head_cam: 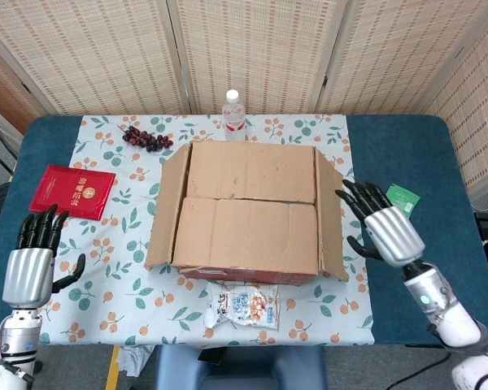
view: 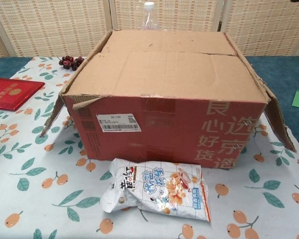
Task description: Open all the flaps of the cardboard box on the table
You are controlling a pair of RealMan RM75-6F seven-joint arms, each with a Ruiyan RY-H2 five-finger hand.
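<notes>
Left hand [head_cam: 28,272] and right hand [head_cam: 386,230] both empty, fingers spread

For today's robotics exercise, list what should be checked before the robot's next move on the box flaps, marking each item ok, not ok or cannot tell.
1. Right hand open, holding nothing: ok.
2. Left hand open and apart from the cardboard box: ok.
3. Left side flap and right side flap folded out: ok.
4. Two top flaps opened: not ok, both lie flat and closed.
5. Snack bag off the flaps: ok.
6. Tape on the centre seam: cannot tell.
</notes>
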